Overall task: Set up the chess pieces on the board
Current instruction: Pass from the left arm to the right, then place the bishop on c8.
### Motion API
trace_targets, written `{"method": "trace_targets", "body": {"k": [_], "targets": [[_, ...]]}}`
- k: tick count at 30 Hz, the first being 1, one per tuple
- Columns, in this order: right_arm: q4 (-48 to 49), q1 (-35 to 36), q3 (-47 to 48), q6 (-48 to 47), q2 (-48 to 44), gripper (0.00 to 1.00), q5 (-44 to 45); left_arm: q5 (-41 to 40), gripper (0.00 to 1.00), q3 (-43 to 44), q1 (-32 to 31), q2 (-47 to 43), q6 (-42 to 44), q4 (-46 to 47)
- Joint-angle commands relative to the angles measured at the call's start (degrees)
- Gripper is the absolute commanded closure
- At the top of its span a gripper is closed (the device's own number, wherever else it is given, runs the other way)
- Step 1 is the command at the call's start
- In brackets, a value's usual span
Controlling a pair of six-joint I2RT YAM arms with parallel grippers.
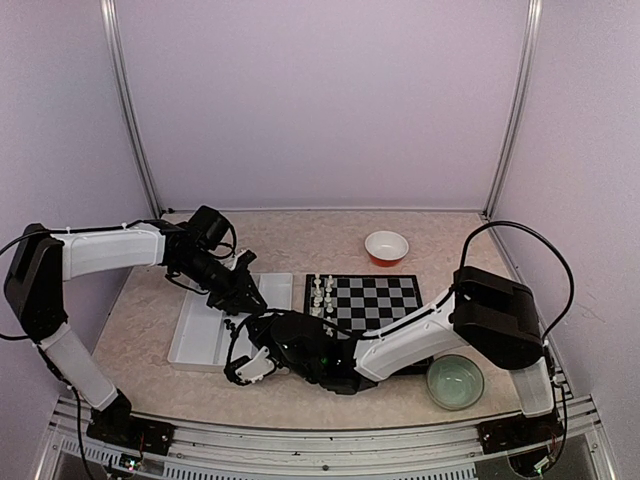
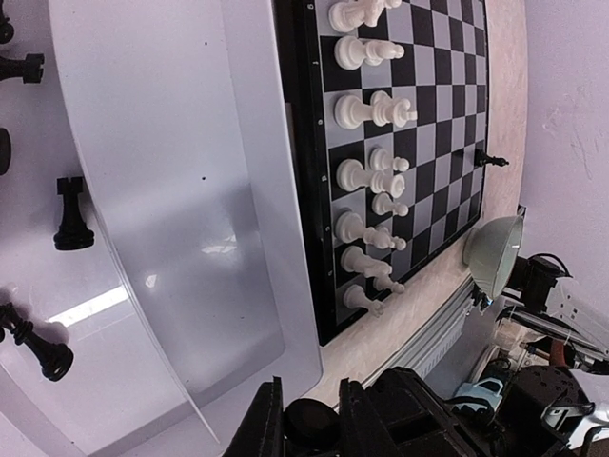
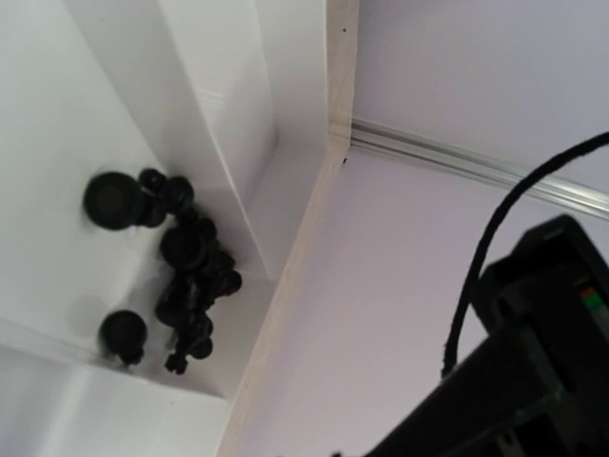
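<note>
Huddling black chess pieces [image 3: 195, 276], tiny, glossy

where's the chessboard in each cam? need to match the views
Top external: chessboard at centre, just right of the white tray.
Left wrist: chessboard upper right, its edge against the white tray.
Right wrist: not in it; only the white tray at left.
Shared landmark: the white tray, seen in all three views.
</note>
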Motion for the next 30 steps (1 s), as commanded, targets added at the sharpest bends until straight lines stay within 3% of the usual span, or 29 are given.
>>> {"method": "trace_targets", "body": {"k": [1, 5, 8, 13, 17, 21, 24, 30], "targets": [[0.5, -0.8, 2.0, 2.6, 0.6, 1.0, 1.3, 0.9, 0.86, -0.7, -0.3, -0.9, 0.2, 0.1], [-3.3, -0.8, 2.1, 8.0, -2.9, 1.0, 0.0, 0.2, 0.7, -0.3, 0.1, -1.0, 0.6, 0.5], [-14.0, -1.2, 4.9, 18.4, -7.1, 1.0, -3.2, -0.2, 0.5, 0.2, 1.1, -1.6, 1.3, 1.2], [-35.7, -4.5, 14.8, 38.7, -11.2, 1.0, -16.7, -4.9, 0.46, 2.0, 2.7, -3.6, 1.1, 3.0], [-49.0, -10.9, 21.2, 56.2, -13.1, 1.0, -37.4, -9.3, 0.45, 3.0, 3.3, -6.3, -0.7, 6.3], [-49.7, -18.6, 19.1, 67.4, -16.8, 1.0, -56.2, -12.3, 0.44, 4.0, 3.3, -8.9, -0.9, 7.4], [-46.0, -25.2, 12.6, 72.9, -21.4, 1.0, -66.6, -13.5, 0.44, 4.2, 3.3, -9.9, -0.8, 7.5], [-41.0, -35.9, -0.7, 74.7, -29.7, 1.0, -74.1, -15.4, 0.44, 4.2, 2.6, -11.5, 0.0, 8.5]]}}
